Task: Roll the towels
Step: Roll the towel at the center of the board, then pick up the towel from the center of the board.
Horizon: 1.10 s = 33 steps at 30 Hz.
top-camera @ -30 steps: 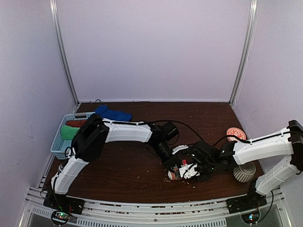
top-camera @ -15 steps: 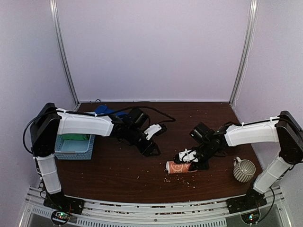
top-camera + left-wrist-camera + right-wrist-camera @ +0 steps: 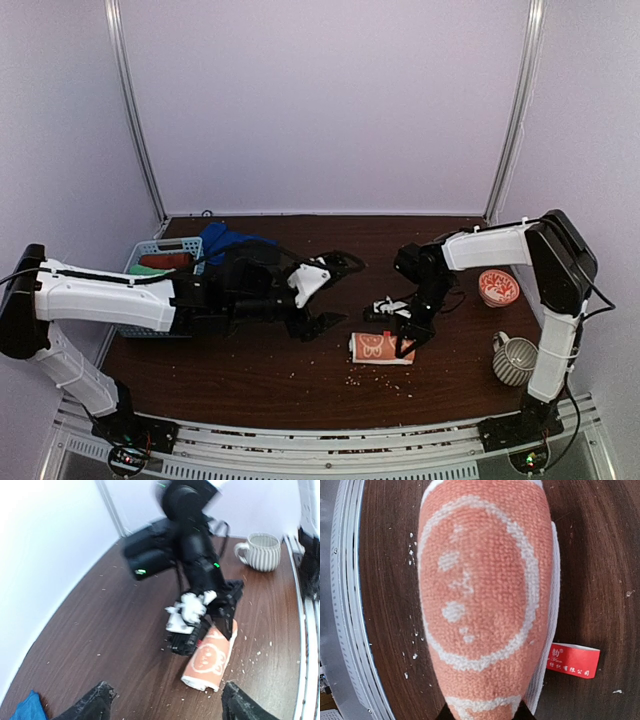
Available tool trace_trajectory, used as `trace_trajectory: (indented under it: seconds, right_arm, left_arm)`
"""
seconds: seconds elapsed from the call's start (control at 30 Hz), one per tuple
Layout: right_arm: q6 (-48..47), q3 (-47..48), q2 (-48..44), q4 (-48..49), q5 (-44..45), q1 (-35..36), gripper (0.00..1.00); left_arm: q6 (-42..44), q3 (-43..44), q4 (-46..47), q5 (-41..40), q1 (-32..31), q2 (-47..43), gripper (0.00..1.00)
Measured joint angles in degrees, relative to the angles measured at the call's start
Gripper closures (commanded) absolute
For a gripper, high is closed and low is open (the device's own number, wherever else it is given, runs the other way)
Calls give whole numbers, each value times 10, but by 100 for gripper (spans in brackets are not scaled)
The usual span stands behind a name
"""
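Your orange patterned towel (image 3: 378, 347) lies rolled near the table's near edge, right of middle, so this roll looks finished. The right gripper (image 3: 403, 338) sits over its right end, jaws narrow on either side of the roll. Whether they pinch it, I cannot tell. The left gripper (image 3: 338, 292) hangs just left, jaws spread wide and empty. Next, probably keep the right there and bring the left down to close on the orange roll.

Dark brown wood table (image 3: 260, 375), with crumbs (image 3: 352, 380) scattered all over it. Sitting on it: a rolled orange towel (image 3: 381, 347) near the middle, and a striped mug (image 3: 516, 359) and patterned bowl (image 3: 498, 287) on the right. There's also a light blue basket (image 3: 165, 244) and a blue towel (image 3: 232, 240) back left.
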Motion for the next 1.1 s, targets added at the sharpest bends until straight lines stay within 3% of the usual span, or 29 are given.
trace_trajectory:
  seconds: [0.1, 0.37, 0.77, 1.1]
  right_arm:
    - [4, 16, 14, -19, -8, -2, 87]
    - [16, 45, 43, -58, -25, -4, 87]
    - [15, 55, 65, -88, -57, -7, 87]
    - [10, 55, 70, -95, -70, -9, 86]
  left_arm:
    - [39, 26, -17, -13, -39, 53, 38]
    - [136, 206, -114, -59, -131, 256, 38]
    - [202, 332, -186, -195, -138, 404, 34]
    - [218, 369, -216, -227, -131, 442, 36]
